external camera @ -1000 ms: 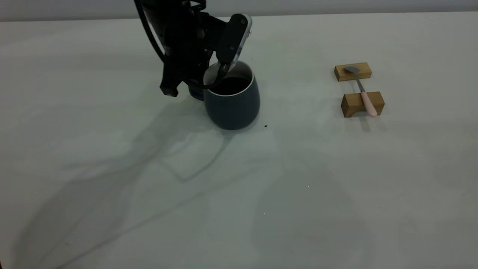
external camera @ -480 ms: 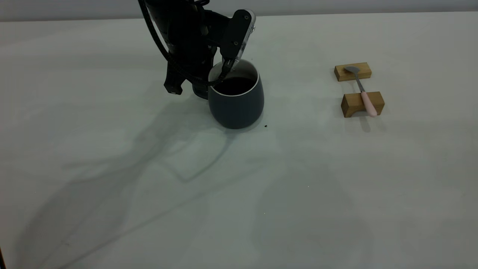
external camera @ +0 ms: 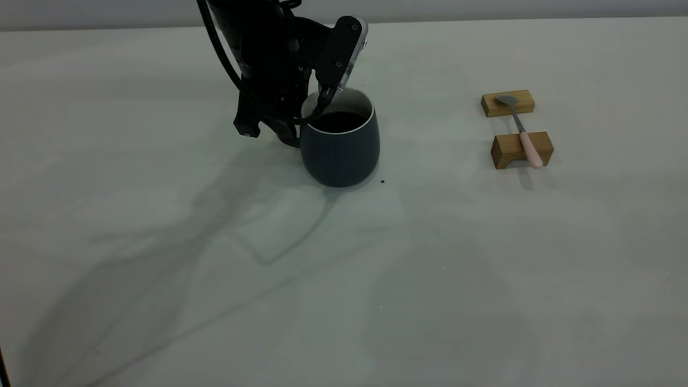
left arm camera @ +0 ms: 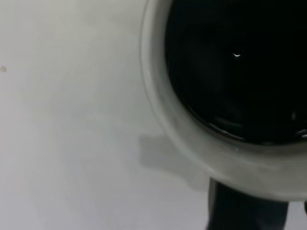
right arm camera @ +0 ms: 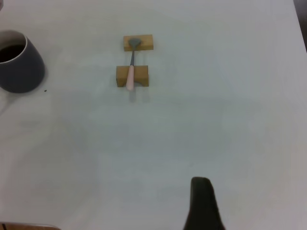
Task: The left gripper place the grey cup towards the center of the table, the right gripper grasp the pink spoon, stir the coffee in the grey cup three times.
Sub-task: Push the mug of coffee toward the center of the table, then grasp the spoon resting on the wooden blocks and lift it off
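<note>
The table lay wide and bare in front of and to the left of the left gripper, with open room out to its far edge. The left gripper stood at the far-left side of the grey cup, against its rim; whether its fingers pinched the cup could not be told (the cup hid them). The cup sat upright on the table, coffee dark inside. Well to the gripper's right, two wooden blocks carried the pink spoon, bowl on the far block. Of the right gripper only one dark finger showed, well away from the spoon, so its spread was unclear.
</note>
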Controlling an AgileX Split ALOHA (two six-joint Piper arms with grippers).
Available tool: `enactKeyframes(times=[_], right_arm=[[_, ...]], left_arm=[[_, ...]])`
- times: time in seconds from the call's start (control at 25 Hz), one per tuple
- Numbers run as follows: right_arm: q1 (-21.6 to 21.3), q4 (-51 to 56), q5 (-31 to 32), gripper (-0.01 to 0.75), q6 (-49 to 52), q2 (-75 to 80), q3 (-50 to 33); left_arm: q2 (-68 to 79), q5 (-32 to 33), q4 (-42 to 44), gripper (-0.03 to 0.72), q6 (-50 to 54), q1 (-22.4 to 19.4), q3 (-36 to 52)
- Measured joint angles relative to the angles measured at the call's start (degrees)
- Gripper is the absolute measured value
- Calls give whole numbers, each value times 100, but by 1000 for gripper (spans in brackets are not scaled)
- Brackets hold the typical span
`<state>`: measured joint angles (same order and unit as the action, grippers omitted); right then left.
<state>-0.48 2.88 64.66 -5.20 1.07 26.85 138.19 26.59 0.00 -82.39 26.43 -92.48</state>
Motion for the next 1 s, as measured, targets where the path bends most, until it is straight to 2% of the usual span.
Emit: enactKeyframes(times=[0.16, 0.28, 0.44, 0.52, 0.6, 0.72, 0.88, 1.0], right_arm=[[0, 0, 0, 586, 0, 0, 0], [0, 0, 0, 586, 0, 0, 0], [0, 0, 0, 586, 0, 0, 0], [0, 0, 0, 586, 0, 0, 0], [0, 0, 0, 586, 0, 0, 0], [0, 0, 0, 586, 0, 0, 0], [0, 0, 0, 586, 0, 0, 0], [0, 0, 0, 586, 0, 0, 0]], left_arm=[[-499, 149, 0, 593, 185, 0, -6], [-1261, 205, 0, 610, 1340, 0, -6], [-2420, 595, 0, 570, 3363, 0, -41], [-2975, 1066, 0, 540, 4516, 0, -42], [-3417, 1644, 0, 515, 5179, 0, -42], [-3985, 2672, 89, 485, 5815, -5, -42], [-4561, 4011, 187, 457, 6155, -6, -42], [-4918, 4033, 206, 445, 6551, -6, 40]])
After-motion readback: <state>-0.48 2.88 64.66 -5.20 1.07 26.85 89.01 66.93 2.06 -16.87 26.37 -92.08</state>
